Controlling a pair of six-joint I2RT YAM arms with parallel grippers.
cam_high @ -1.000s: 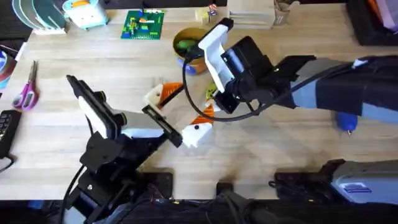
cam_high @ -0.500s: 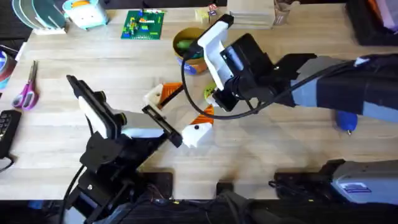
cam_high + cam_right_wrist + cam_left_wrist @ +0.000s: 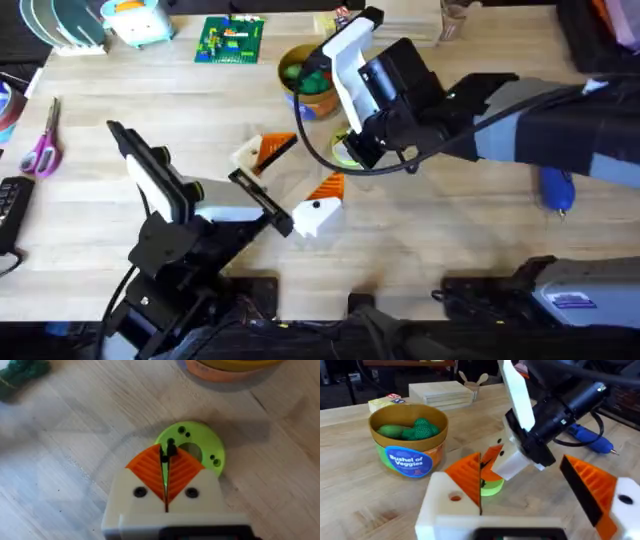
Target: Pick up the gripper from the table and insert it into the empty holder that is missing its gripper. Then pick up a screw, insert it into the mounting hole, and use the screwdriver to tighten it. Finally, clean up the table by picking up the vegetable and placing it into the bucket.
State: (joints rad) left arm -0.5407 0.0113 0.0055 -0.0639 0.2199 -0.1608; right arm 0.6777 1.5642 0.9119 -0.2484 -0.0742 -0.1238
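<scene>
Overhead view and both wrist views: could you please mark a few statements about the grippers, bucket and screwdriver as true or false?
1. The right gripper is shut on a small dark screw over the green disc. True.
2. The left gripper is shut. False: it is open and holds nothing.
3. The bucket is empty. False: green pieces lie in it.
4. The screwdriver lies on the table, in neither gripper. True.
</scene>
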